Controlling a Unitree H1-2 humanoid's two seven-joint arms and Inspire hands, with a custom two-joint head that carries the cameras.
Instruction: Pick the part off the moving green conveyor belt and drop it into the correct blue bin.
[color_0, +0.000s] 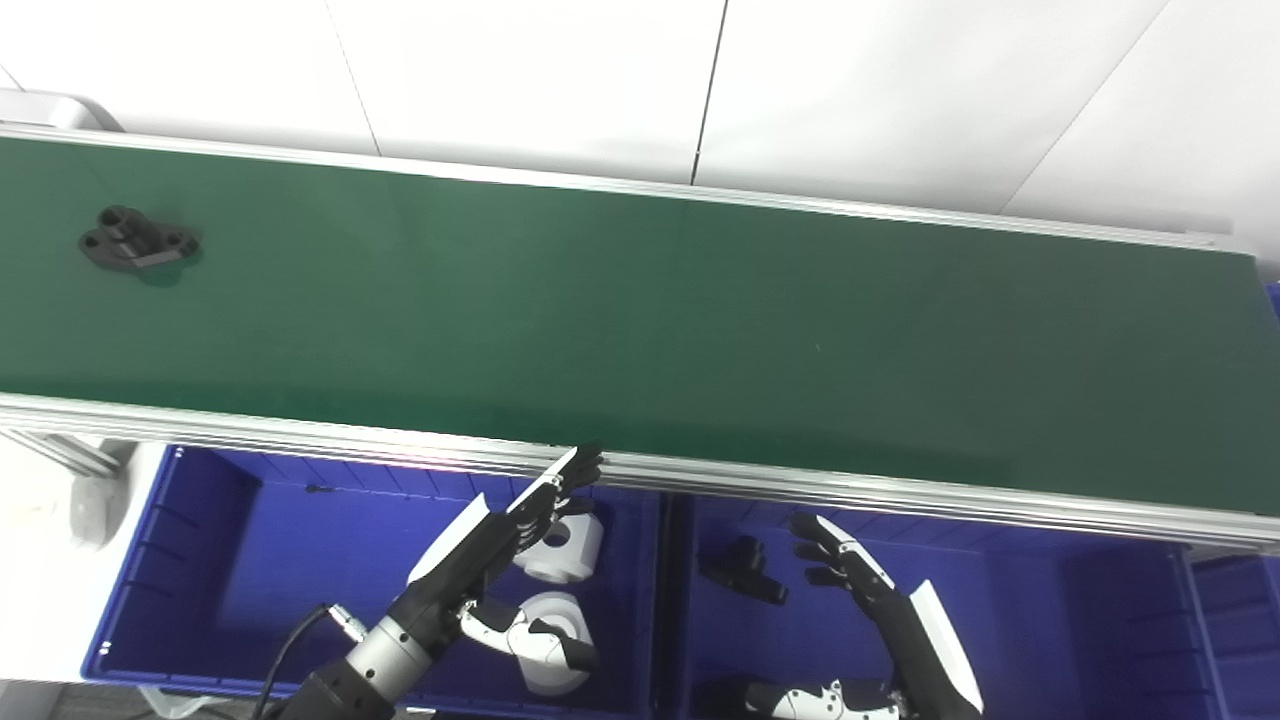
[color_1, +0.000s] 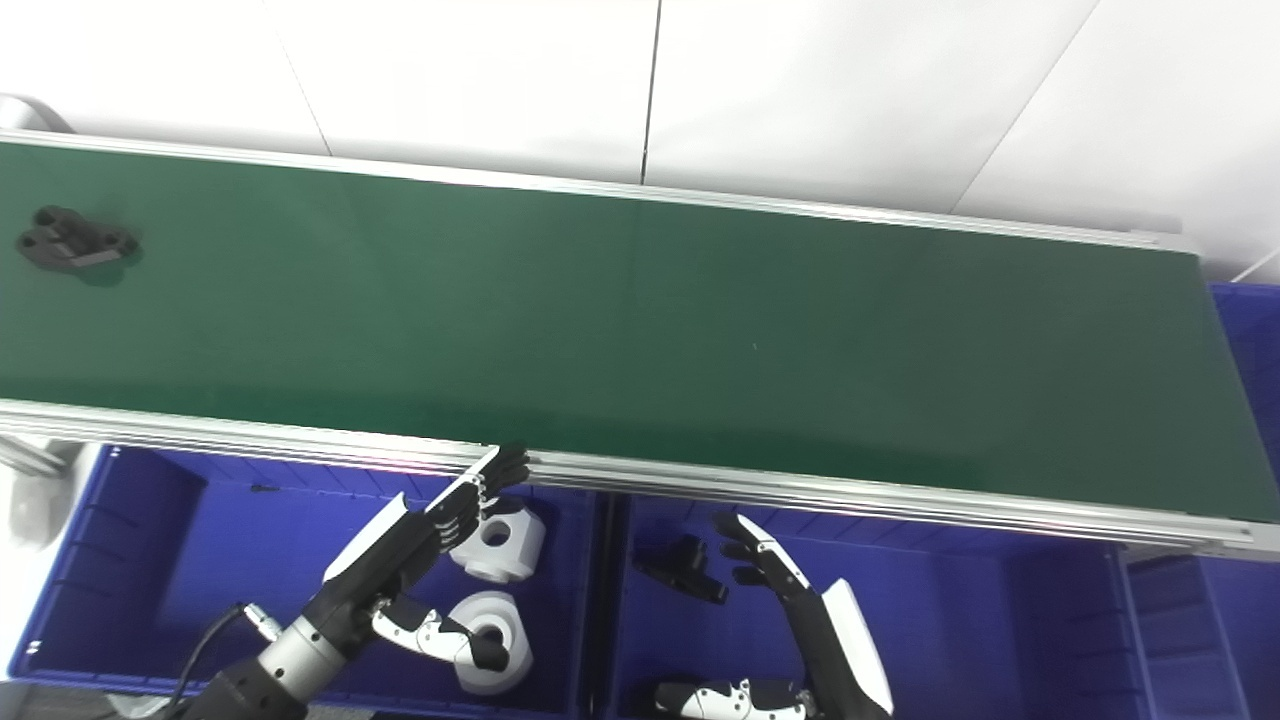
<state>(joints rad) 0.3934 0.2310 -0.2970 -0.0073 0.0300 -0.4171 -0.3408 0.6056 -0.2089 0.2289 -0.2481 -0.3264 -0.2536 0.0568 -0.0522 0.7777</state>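
Observation:
A black part (color_0: 137, 241) with round lugs lies on the green conveyor belt (color_0: 640, 320) at its far left; it also shows in the right eye view (color_1: 75, 243). My left hand (color_0: 500, 550) is open and empty, fingers stretched toward the belt's near rail, above the left blue bin (color_0: 200, 560). My right hand (color_0: 880, 600) is open and empty above the right blue bin (color_0: 1050, 620). Both hands are far right of the black part.
Two white round parts (color_0: 565, 545) (color_0: 550, 640) lie in the left bin. A black part (color_0: 745, 570) lies in the right bin. The belt's aluminium rail (color_0: 900, 490) runs just above the bins. Another blue bin (color_0: 1250, 620) stands at the far right.

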